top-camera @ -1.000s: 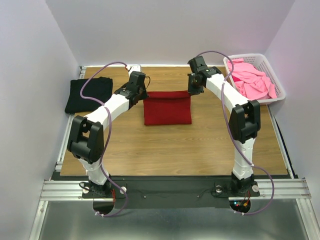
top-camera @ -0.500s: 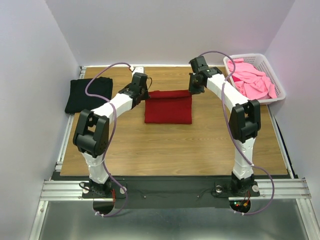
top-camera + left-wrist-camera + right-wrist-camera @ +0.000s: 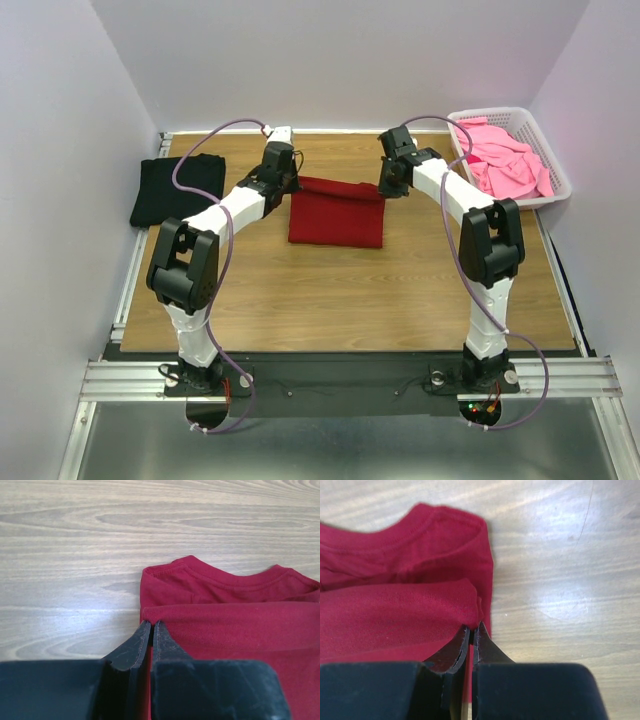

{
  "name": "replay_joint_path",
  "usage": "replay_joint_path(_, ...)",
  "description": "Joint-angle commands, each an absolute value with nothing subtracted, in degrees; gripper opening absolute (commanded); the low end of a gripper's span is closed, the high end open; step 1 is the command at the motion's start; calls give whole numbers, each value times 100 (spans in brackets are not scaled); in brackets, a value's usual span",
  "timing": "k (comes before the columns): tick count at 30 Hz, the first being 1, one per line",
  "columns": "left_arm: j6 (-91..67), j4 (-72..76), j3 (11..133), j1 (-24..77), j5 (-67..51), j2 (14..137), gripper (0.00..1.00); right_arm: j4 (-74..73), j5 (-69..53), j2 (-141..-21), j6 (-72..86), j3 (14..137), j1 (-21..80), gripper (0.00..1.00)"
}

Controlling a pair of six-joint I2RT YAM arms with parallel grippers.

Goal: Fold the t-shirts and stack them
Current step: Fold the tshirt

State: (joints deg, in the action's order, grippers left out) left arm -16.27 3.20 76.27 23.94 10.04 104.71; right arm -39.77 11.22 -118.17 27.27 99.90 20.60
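Note:
The dark red t-shirt [image 3: 336, 212] lies part-folded on the table's far middle; its collar [image 3: 220, 575] shows beyond a lifted fold. My left gripper [image 3: 287, 188] is shut on the fold's left corner [image 3: 152, 614], and my right gripper [image 3: 385, 190] is shut on its right corner [image 3: 476, 615]. Both hold the red cloth edge a little above the layer beneath. A folded black t-shirt [image 3: 177, 189] lies at the far left. Bright pink t-shirts [image 3: 502, 158] fill the basket at the far right.
The white lattice basket [image 3: 551, 165] stands at the table's far right corner. Wooden tabletop [image 3: 340, 295] stretches between the red shirt and the arm bases. White walls close in the back and both sides.
Both grippers still hold the red edge over the shirt's body and close to the collar. The left arm has stretched further out.

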Motion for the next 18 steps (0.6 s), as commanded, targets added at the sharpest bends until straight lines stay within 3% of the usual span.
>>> replay_joint_path(1, -1353, 642, 7690, 2224, 1433, 10274, 0, -3762, 1819, -11522, 2742, 10011, 1863, 1)
replay_joint_path(18, -1213, 914, 7857, 2215, 1046, 11109, 0, -3437, 2241, -11531, 3146, 9554, 1828, 1)
